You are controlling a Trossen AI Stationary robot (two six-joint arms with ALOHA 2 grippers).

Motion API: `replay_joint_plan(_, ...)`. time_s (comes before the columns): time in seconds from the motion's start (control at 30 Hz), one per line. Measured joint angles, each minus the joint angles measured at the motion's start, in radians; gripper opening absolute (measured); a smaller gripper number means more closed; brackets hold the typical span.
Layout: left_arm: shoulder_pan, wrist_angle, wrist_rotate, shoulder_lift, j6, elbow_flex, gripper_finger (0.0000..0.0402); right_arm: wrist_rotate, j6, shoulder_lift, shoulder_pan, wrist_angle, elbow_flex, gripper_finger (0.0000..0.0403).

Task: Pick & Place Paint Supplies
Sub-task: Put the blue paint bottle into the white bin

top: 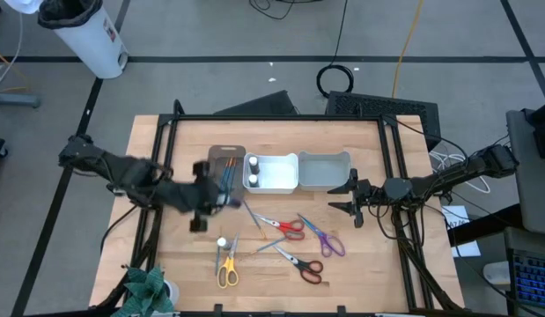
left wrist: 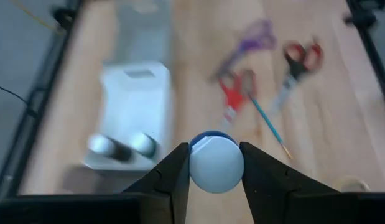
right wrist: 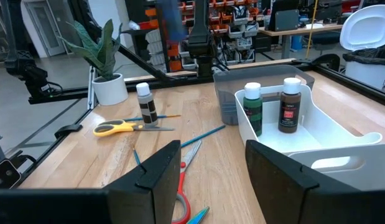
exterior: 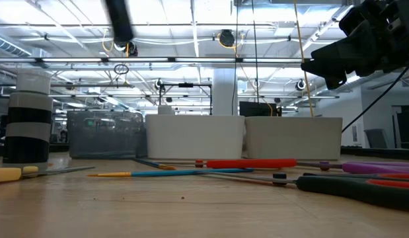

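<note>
My left gripper [top: 221,200] hangs above the table's left middle, just near of the brown bin [top: 224,157], shut on a small blue bottle with a white cap [left wrist: 216,163]. A second little bottle [top: 222,242] stands on the table. Two more bottles [right wrist: 270,106] stand in the white bin [top: 281,185]. Red scissors [top: 285,226], purple scissors [top: 327,239], dark-handled scissors [top: 305,266] and yellow scissors [top: 226,269] lie flat on the wood, with a teal brush [top: 254,217] among them. My right gripper [top: 353,201] stands open and level, just near of the grey bin [top: 325,172]. My left gripper pinches the bottle between its two fingers [left wrist: 175,174], one on each side of the white cap [left wrist: 198,171]. The fingers slant down from the table's left. The bottle is lifted clear of the table, tilted, with its cap end toward the wrist.
Thin brushes lie in the brown bin. A potted plant [top: 149,289] stands at the near left corner. A black frame [top: 281,118] runs round the table's far and side edges. Bare wood [top: 369,264] lies at the near right.
</note>
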Motion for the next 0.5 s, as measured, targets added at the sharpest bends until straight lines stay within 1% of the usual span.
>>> replay_joint_plan(0.2, 0.18, 0.035, 0.028, 0.05, 0.166, 0.137, 0.0127, 0.0, 0.0, 0.0, 0.0, 0.0, 0.0, 0.0171)
replay_joint_plan(0.33, 0.302, 0.078, 0.125, 0.119, 0.242, 0.186, 0.0127, 0.0, 0.0, 0.0, 0.0, 0.002, 0.0, 0.0171)
replay_joint_plan(0.5, 0.425, 0.154, 0.218, 0.227, 0.296, 0.193, 0.0128, 0.0, 0.0, 0.0, 0.0, 0.0, 0.0, 0.0171)
